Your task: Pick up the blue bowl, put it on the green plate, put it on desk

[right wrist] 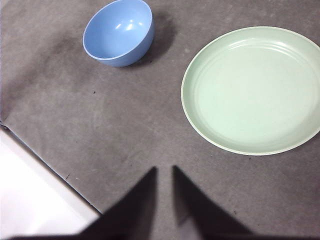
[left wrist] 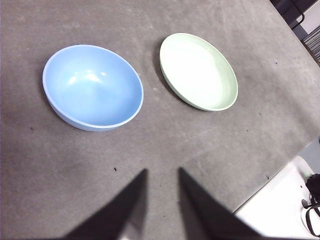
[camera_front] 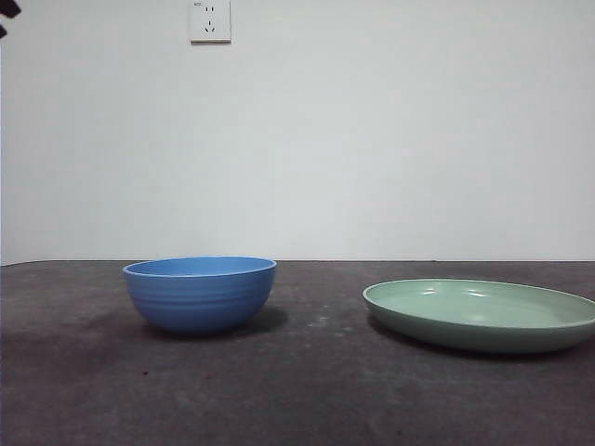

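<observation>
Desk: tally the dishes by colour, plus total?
Blue: 1, the blue bowl, empty, standing on the desk.
Green: 1, the green plate, empty, apart from the bowl.
Total: 2. Neither hand holds anything.

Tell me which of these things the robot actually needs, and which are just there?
Needed: bowl, plate, desk, all apart; left gripper and right gripper, both open and empty.
Just there: wall socket.

Glossy green plate [right wrist: 252, 90], matte desk [right wrist: 125, 125]
</observation>
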Robot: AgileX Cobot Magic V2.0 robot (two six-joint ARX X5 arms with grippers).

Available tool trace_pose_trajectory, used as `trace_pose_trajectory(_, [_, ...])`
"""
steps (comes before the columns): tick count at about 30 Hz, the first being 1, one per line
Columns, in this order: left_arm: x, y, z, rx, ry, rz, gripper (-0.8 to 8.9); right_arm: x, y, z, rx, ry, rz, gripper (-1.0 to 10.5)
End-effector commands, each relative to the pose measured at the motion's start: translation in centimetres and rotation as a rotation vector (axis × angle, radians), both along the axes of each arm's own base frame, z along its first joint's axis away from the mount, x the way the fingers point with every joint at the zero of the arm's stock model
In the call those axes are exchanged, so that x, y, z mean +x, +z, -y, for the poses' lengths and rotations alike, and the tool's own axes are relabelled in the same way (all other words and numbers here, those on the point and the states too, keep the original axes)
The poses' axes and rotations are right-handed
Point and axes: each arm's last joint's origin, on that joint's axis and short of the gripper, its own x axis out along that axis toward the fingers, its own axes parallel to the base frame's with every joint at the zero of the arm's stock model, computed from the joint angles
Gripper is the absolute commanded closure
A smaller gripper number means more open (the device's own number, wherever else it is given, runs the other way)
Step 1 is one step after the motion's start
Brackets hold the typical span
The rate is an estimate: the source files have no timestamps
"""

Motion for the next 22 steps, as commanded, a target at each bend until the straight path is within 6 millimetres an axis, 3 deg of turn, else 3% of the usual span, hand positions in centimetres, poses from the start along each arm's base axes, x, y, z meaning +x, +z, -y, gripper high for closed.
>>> trace_pose_trajectory(1, [0.1,0.7,0.1,0.002,-0.016,0.036,4.8,0.0,0.5,0.0,-0.006,0.007,0.025,6.4])
trace_pose_trajectory(2, [0.2,0.7,0.1,0.0,-0.014,0.032,4.18,0.0,0.5,0.0,-0.006,0.007,0.024,5.8])
trace_pose_trajectory(4, [0.2,0.6,0.1,-0.001,-0.013,0.03,3.7,0.1,0.5,0.0,-0.005,0.006,0.027,5.5])
trace_pose_trajectory(13, [0.8,0.4,0.2,-0.005,0.012,-0.002,3.73,0.1,0.5,0.0,-0.002,0.004,0.029,5.5])
trace_pose_trajectory(22, [3.4,0.5,0.9,0.017,0.071,0.012,3.76,0.1,0.5,0.0,-0.002,0.004,0.029,5.5])
